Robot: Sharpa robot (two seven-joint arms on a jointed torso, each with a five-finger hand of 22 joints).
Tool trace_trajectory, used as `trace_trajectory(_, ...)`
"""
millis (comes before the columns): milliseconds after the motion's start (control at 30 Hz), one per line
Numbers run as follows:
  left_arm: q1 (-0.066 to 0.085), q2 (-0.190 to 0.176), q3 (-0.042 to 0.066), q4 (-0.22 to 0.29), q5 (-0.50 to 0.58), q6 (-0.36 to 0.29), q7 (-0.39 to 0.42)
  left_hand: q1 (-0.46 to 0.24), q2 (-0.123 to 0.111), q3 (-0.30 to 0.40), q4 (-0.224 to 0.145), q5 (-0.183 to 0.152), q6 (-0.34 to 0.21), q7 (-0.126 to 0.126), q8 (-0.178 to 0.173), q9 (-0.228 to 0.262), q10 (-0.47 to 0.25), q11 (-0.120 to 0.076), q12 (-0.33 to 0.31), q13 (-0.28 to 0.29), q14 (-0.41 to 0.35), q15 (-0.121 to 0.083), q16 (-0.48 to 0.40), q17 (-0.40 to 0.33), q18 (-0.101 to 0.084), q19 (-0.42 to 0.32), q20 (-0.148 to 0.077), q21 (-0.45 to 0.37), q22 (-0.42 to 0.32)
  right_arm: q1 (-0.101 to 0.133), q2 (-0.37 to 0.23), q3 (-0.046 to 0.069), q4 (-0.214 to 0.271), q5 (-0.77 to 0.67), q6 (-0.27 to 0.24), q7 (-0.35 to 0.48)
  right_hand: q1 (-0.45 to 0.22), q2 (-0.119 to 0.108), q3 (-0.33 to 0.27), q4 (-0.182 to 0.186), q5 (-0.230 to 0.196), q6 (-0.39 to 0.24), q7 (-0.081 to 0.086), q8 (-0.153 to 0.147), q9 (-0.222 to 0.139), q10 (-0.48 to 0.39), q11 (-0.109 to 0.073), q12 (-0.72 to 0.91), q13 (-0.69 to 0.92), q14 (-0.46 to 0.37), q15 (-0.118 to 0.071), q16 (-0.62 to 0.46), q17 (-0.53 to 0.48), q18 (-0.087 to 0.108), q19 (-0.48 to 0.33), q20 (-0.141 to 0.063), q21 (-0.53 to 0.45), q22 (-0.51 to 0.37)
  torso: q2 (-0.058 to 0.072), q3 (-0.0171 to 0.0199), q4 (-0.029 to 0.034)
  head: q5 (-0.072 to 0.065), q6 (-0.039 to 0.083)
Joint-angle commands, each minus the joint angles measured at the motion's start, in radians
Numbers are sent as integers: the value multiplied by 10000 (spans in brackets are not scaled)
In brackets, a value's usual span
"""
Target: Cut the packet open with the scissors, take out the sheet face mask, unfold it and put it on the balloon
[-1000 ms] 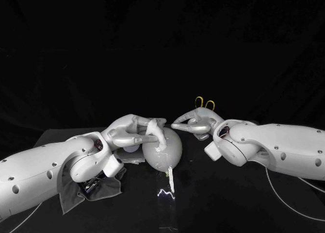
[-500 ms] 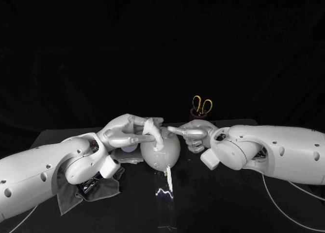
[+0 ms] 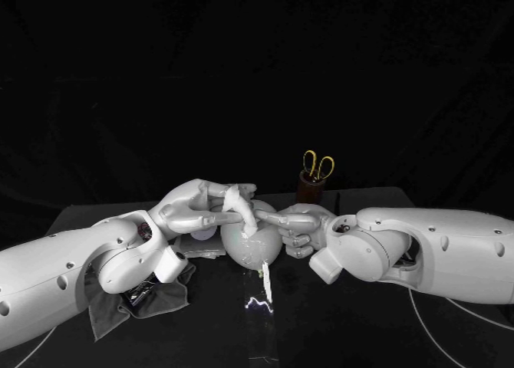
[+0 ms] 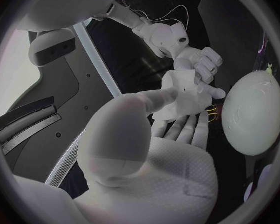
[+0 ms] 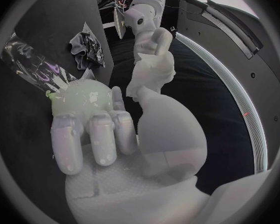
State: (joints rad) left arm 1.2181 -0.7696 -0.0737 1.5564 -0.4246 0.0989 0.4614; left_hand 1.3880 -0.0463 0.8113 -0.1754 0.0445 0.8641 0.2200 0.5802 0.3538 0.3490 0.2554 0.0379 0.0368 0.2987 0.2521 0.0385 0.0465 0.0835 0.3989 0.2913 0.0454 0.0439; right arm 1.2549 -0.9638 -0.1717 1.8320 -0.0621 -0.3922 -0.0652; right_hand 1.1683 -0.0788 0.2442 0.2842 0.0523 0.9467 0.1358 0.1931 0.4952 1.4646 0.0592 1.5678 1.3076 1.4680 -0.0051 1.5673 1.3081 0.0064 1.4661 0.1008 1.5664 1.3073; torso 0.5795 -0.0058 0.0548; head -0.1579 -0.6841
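Observation:
A pale balloon (image 3: 252,244) stands at the table's middle. Just above it, my left hand (image 3: 202,212) grips a folded white sheet face mask (image 3: 237,202). My right hand (image 3: 292,227) has come up to the mask, above the balloon's right side. Its thumb and one finger meet the mask's (image 5: 147,79) other end, and its remaining fingers (image 5: 93,137) are curled. The left wrist view shows the mask (image 4: 179,95) held between both hands beside the balloon (image 4: 253,115). Yellow-handled scissors (image 3: 318,164) stand in a dark cup (image 3: 312,186) behind my right hand. The shiny clear packet (image 5: 33,64) lies on the table.
A dark cloth (image 3: 156,297) lies on the table under my left forearm and is also visible as the cloth (image 5: 85,49) in the right wrist view. A thin pale strip (image 3: 268,285) runs from the balloon's base toward the front edge.
My right hand has moved left from in front of the scissors cup to the mask, so the cup shows. My left hand has kept its hold on the mask above the balloon.

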Motion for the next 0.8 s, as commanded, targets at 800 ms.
trace_trajectory(800,5,-39,20,111,162,-110,223,-81,59,52,-50,38,-92,348,72,12,72,-13,-1,13,118,1,26,15,-67,117,4,36,15,-96,144,5,153,1326,-524,1823,536,484,-3,-209,54,110,-26,153,-19,1062,-56,30,2632,1028,-68,35,2626,-64,1047,-48,44,2635,2,-1,-16,-10,3)
